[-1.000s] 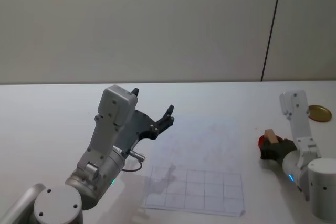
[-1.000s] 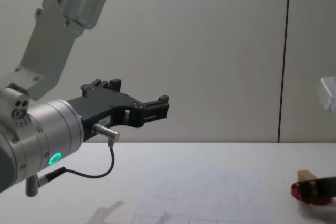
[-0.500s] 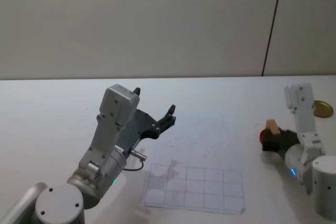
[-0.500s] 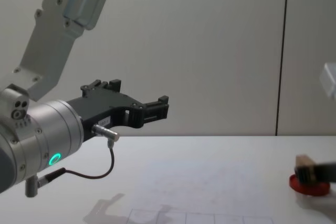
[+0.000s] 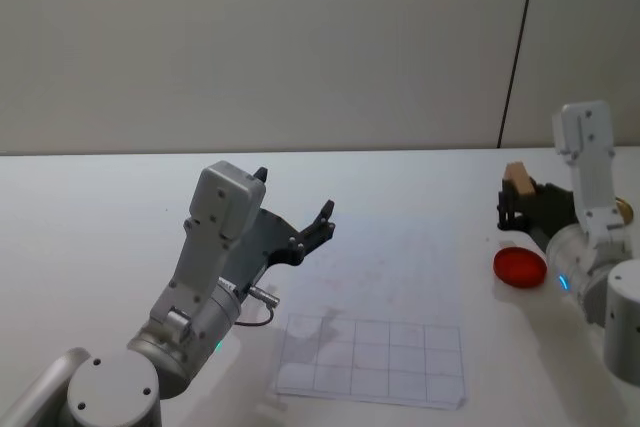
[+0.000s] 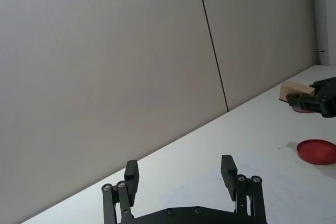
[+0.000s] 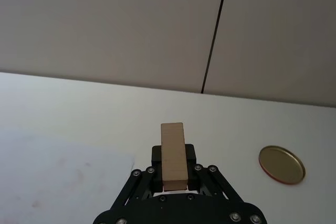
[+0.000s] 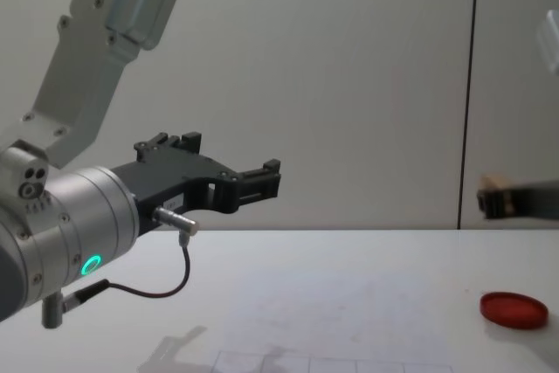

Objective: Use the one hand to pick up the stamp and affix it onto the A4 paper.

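My right gripper is shut on the stamp, a small pale wooden block, and holds it in the air above the round red ink pad. In the right wrist view the stamp stands upright between the black fingers. In the chest view the stamp hangs well above the pad. The A4 paper lies flat mid-table, its grid along the near edge, left of the pad. My left gripper hangs open and empty over the paper's left side.
A gold round lid lies on the white table at the far right, behind my right arm. A grey wall with a dark vertical seam stands behind the table. The left forearm, with its green ring, bulks large at the near left.
My right gripper has risen with the stamp, lifting it off the red ink pad and uncovering the pad. The left arm has not moved.
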Controlling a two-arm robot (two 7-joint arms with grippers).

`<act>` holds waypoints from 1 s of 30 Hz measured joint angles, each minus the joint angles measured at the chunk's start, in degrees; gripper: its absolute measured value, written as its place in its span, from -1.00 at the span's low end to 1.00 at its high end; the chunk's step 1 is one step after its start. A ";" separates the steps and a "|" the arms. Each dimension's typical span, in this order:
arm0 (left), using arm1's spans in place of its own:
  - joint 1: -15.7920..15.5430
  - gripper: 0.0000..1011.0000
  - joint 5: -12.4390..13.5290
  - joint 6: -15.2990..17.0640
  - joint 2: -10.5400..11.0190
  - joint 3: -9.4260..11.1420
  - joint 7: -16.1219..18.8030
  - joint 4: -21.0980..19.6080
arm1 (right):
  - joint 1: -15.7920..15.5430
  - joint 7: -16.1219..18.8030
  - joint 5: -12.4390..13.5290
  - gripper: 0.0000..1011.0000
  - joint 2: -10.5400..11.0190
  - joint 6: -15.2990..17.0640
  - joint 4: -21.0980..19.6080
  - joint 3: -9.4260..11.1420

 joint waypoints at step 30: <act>0.00 0.96 0.00 0.00 0.00 0.00 0.00 0.00 | 13.86 14.14 -1.43 -0.56 -5.64 0.60 25.64 -2.33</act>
